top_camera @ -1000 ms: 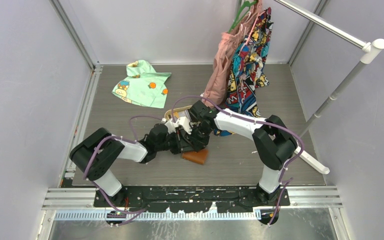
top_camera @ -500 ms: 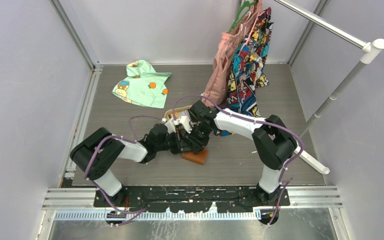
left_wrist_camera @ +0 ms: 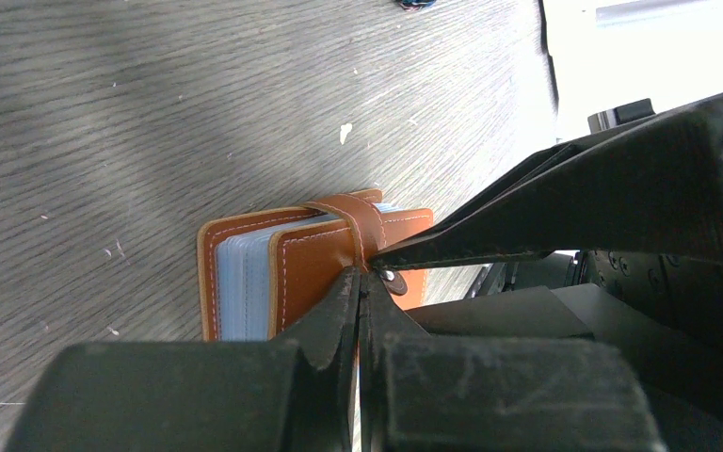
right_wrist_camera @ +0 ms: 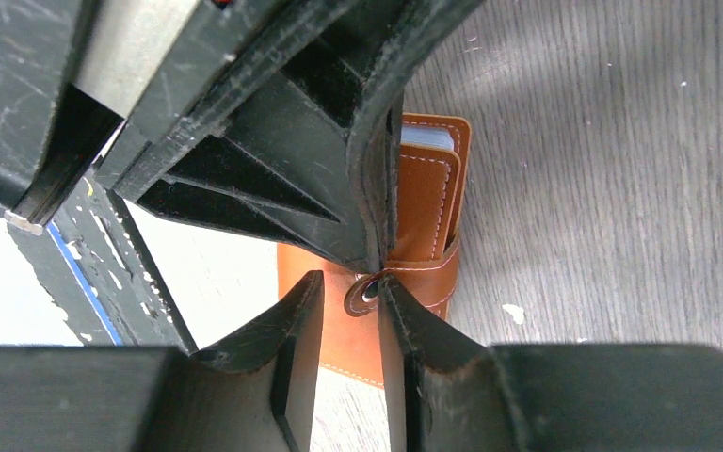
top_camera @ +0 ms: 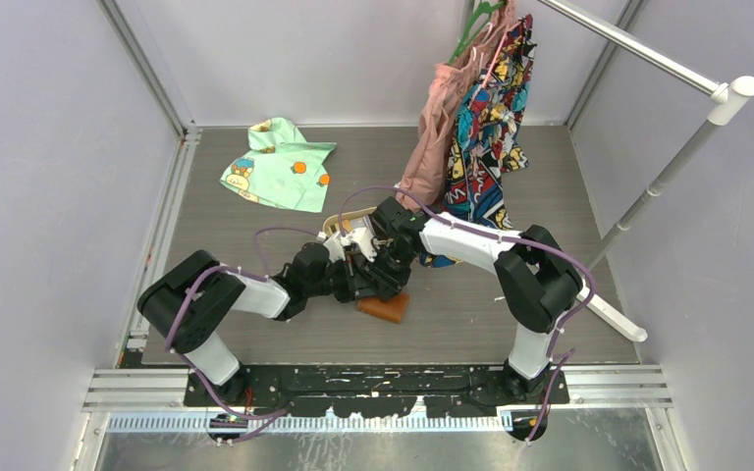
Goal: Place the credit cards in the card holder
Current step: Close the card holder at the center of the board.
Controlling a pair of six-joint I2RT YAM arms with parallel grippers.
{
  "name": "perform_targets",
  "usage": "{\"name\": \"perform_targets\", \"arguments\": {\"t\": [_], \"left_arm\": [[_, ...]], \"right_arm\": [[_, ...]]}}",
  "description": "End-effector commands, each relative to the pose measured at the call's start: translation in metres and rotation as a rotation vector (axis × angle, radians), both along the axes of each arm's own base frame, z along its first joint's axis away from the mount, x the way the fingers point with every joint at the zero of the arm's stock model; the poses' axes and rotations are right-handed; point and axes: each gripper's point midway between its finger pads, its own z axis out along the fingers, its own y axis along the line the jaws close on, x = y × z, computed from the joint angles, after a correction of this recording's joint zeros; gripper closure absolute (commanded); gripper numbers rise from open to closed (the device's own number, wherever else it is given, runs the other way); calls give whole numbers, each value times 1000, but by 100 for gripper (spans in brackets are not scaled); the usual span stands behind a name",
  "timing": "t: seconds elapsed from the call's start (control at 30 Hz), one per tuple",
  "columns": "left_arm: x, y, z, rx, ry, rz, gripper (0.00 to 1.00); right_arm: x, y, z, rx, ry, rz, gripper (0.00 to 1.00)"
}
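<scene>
The brown leather card holder (top_camera: pixel 385 308) lies on the grey table, folded, with light blue inner leaves showing at its edge (left_wrist_camera: pixel 245 282). Its strap with the snap button arches over the cover (right_wrist_camera: pixel 428 202). My left gripper (left_wrist_camera: pixel 362 282) is shut on that strap, its fingertips pinched together just beside the snap. From the opposite side my right gripper (right_wrist_camera: pixel 350 292) meets it, open, with the strap's snap end between its fingers and against the right one. In the top view both grippers (top_camera: pixel 368 277) crowd over the holder's far edge. The credit cards are out of view.
A tan tray (top_camera: pixel 337 224) peeks out behind the two wrists. A green patterned cloth (top_camera: pixel 280 165) lies at the back left. Clothes (top_camera: pixel 471 118) hang from a white rail (top_camera: pixel 648 196) at the back right, reaching down close to the right arm.
Both arms have stayed in place over the card holder. The right gripper's jaws have parted a little.
</scene>
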Motion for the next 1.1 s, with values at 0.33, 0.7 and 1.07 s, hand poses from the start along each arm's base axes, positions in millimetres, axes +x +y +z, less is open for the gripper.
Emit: {"name": "perform_targets", "arguments": {"t": [0.33, 0.7, 1.07], "left_arm": [[-41, 62, -89, 344, 201, 38, 100], [-41, 63, -89, 347, 201, 37, 100], [-41, 63, -90, 349, 202, 37, 100]], "right_arm": [[-7, -16, -11, -98, 30, 40, 78], [-10, -15, -5, -73, 95, 38, 75], [-9, -17, -4, -72, 94, 41, 72]]}}
